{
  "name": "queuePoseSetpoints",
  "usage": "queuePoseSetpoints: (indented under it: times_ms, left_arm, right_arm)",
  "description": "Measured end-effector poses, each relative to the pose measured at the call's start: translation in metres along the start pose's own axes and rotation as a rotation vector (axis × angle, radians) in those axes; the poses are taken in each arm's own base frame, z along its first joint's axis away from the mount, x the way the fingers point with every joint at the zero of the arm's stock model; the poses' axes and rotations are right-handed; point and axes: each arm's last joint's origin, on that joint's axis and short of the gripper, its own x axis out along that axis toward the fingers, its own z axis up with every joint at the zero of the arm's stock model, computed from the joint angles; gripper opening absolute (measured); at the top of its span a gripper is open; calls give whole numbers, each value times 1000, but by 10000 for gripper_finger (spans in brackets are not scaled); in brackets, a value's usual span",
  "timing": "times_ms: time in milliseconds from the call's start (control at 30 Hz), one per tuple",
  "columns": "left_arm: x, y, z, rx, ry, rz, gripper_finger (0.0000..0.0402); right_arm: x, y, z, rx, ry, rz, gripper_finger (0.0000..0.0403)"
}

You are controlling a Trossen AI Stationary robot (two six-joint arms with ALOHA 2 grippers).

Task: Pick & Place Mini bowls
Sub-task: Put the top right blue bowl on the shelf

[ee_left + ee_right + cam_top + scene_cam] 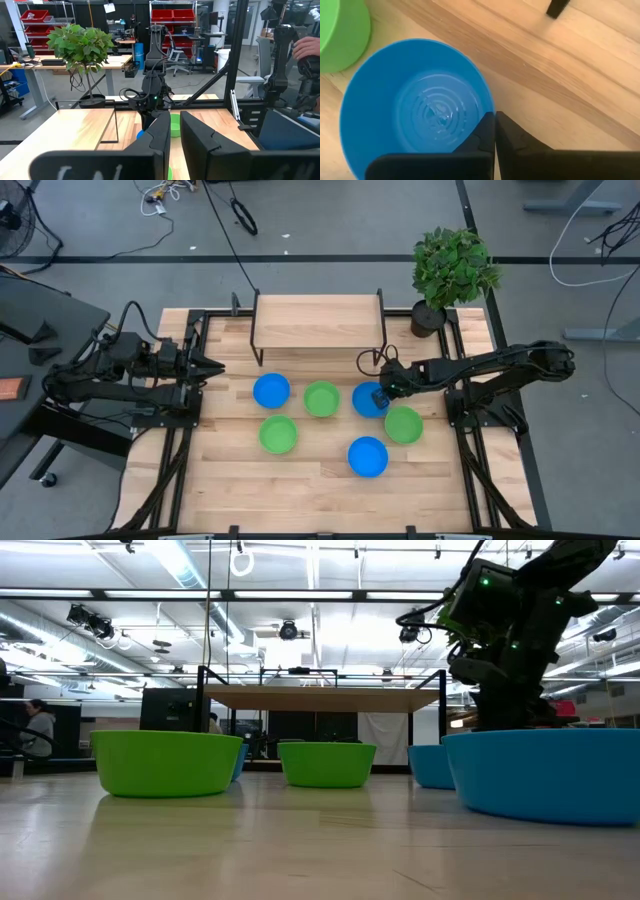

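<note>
- While your right gripper (381,394) sits over the right blue bowl (366,401) mid-table, its fingers (487,135) are pinched together on that bowl's rim, one inside and one outside.
- That bowl rests on the table (320,480), close to a green bowl (403,424) on its front-right side.
- Your left gripper (215,365) waits above the table's left edge, clear of every bowl; its fingers (200,142) stand slightly apart, nothing between them.
- Back row, left to right: blue bowl (271,391), green bowl (321,398), then the gripped one.
- Front row: green bowl (278,434) left of centre, blue bowl (367,456) right of centre.
- All six bowls sit upright, none stacked.
- A wooden shelf (318,323) stands at the back edge, empty on top in the high view.
- A potted plant (452,268) is at the back right corner.
- A person's hand (307,47) shows in the room beyond the table, in the left wrist view.
</note>
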Motion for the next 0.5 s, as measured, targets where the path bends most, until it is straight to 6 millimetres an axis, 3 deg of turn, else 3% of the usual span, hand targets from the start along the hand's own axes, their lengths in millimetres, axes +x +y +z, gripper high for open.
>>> queuePoseSetpoints:
  times_ms: [500]
  left_arm:
    - [0, 0, 0, 0, 0, 0, 48]
  right_arm:
    - [-10, 14, 14, 9, -47, 83, 0]
